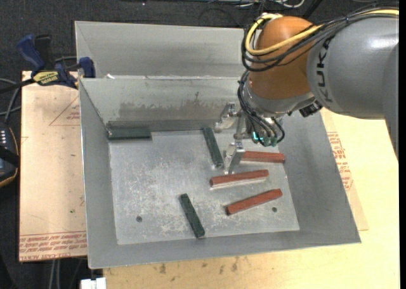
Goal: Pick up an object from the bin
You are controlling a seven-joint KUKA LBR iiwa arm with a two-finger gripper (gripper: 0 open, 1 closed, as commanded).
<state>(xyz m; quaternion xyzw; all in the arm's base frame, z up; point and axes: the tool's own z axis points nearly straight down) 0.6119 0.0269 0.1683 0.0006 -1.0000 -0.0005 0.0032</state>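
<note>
Camera view:
- Bin (152, 177): grey metal, sloping walls, flat scuffed floor; six loose bars lie on it, well spread and not heaped.
- Pincer (233, 153): hangs low under the arm's orange cover (282, 59), right of the floor's centre. Its tip sits between the tilted dark green bar (213, 148) and the upper red-brown bar (265, 156), just above the left end of the middle red-brown bar (239, 179).
- Pincer state: cannot tell whether it is spread or closed, as the wrist and cables mask it. No bar can be seen gripped in it, and whether it touches anything cannot be told.
- Likely task things: the three bars above, all near the tip. The tilted green bar is just beside it on the left.
- Other stock: lower red-brown bar (254, 201), near the front; dark green bar (129, 132) against the back wall, far left; dark green bar (191, 215) at the front, well apart.
- Step in hand, as a judgement: settling on one bar before the grasp.
- Handling advice: straddle a single bar across its narrow width, near mid-length so that it lifts level. Keep clear of the neighbouring bars so that none is pinched alongside, and descend until nearly at the floor before closing.
</note>
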